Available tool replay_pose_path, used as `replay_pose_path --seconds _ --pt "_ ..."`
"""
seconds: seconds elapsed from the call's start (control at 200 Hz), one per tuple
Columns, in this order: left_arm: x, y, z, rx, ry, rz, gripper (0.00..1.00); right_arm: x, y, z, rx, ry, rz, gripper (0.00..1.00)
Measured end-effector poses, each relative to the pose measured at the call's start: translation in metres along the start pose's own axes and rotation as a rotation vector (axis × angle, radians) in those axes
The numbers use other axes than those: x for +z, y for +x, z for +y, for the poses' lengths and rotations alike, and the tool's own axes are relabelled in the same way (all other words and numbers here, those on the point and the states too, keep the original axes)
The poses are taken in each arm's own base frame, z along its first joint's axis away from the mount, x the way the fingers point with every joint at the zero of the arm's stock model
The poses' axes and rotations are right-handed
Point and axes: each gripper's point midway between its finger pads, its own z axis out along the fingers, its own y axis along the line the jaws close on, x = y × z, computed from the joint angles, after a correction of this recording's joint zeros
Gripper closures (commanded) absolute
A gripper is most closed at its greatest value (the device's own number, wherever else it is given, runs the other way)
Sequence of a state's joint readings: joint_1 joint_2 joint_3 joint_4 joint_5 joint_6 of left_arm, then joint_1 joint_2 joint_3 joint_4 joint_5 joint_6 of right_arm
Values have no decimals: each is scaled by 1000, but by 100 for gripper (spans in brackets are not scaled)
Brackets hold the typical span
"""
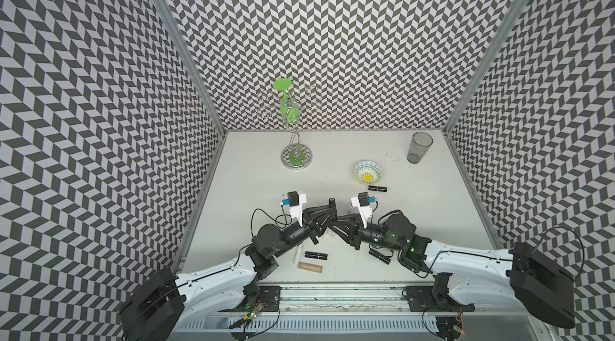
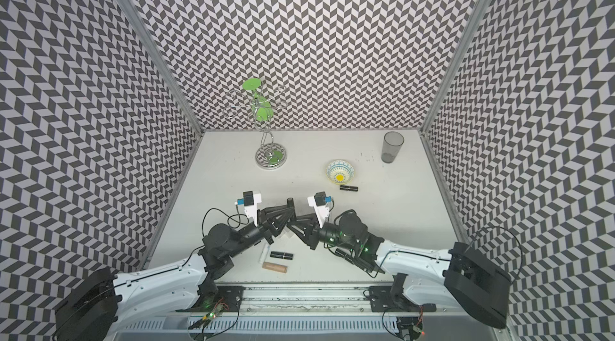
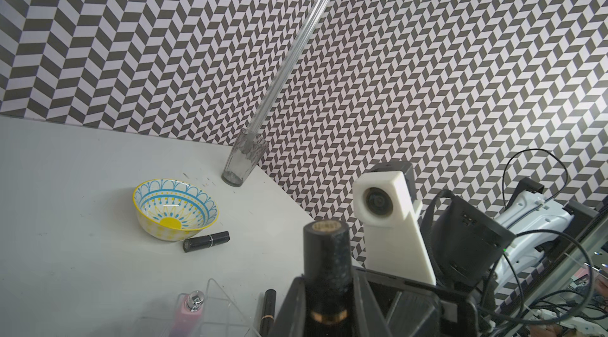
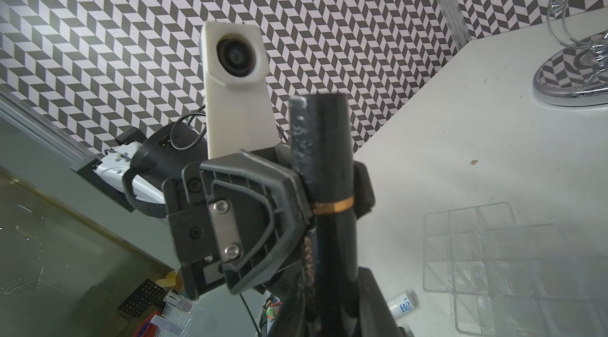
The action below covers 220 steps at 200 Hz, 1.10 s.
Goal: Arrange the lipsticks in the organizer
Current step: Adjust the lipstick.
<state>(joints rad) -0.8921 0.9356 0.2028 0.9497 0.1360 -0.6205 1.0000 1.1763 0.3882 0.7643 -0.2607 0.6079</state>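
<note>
Left gripper (image 3: 327,299) and right gripper (image 4: 329,312) both clamp one black gold-banded lipstick (image 3: 325,253), centre frame. The organizer (image 4: 487,253) looks mostly empty. A beige lipstick (image 1: 310,268), a white lipstick (image 1: 298,254) and a black lipstick (image 1: 377,188) lie loose.

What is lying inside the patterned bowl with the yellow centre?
Nothing: the bowl shows only its painted blue and yellow inside. The left wrist view hides just the inner wall under its near rim.

Beyond your left tool (image 1: 327,214), a chrome wire stand (image 1: 304,161) carries an upturned green glass (image 1: 285,106). Beyond your right tool (image 1: 335,224) sits a patterned bowl (image 1: 368,173) and, farther still, a grey tumbler (image 1: 419,148), upright on the tabletop (image 1: 332,156).
</note>
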Motion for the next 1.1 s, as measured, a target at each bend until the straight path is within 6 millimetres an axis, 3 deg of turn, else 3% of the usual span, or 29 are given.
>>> replay_pose_path --seconds 0.105,0.29,0.341,0.581,0.751,0.916,0.996,1.102 --pt "-1 3 2 -3 -6 6 85 0 3 -2 -1 11 11 87" --pt "-2 4 11 2 -50 7 37 2 7 -17 0 89 41 89" --pt "-3 2 12 15 -63 0 29 2 11 -25 7 134 62 90" --pt "-12 -9 25 57 -166 -30 27 -14 22 -50 37 342 186 92" --pt "-11 -17 26 104 -210 -10 27 -30 -4 -46 28 513 263 92" --pt "1 -14 13 185 -152 55 28 -49 -23 -32 4 598 358 92" --pt "3 -4 12 251 -131 105 25 -57 -14 -33 1 616 423 93" --pt "-1 7 9 385 -98 158 25 -69 13 -45 13 664 548 93"
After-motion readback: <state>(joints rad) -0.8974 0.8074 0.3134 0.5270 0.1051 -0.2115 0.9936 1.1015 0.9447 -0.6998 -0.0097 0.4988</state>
